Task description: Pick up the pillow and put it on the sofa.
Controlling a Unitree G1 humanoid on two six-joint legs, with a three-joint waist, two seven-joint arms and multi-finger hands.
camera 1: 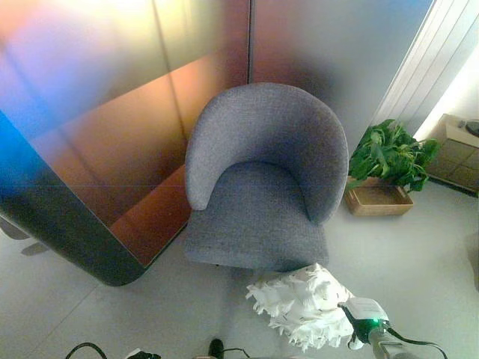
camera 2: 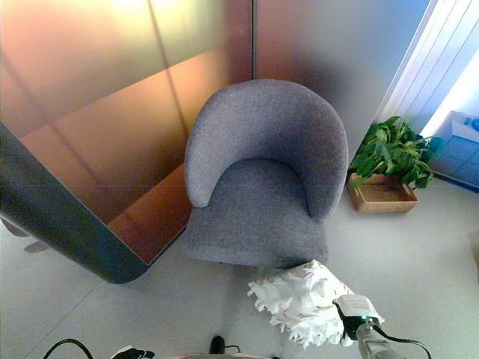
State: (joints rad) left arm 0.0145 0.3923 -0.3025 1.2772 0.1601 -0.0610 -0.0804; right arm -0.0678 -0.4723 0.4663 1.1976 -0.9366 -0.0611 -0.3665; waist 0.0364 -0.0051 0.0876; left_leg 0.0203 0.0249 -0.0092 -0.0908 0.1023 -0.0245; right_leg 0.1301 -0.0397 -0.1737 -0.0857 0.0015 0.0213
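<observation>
My right hand (camera 1: 350, 323) reaches into the white, ruffled, feathery pillow (camera 1: 303, 303), which lies on the pale floor (camera 1: 419, 254) just before the grey upholstered tub sofa (camera 1: 262, 179); its fingers are buried, so I cannot tell their grip. The pillow looks light, soft and yielding, best gathered by its bulk.

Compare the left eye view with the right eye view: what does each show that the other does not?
Only the left eye view: the tan colour of the box at the right edge, behind the plant. Only the right eye view: nothing new; that corner is washed pale blue there. Both share: the grey armchair with a bare seat, the white ruffled pillow low in front of it, the potted plant in a wooden box, and the right arm reaching the pillow. Its fingers are hidden, and no left hand shows.
</observation>
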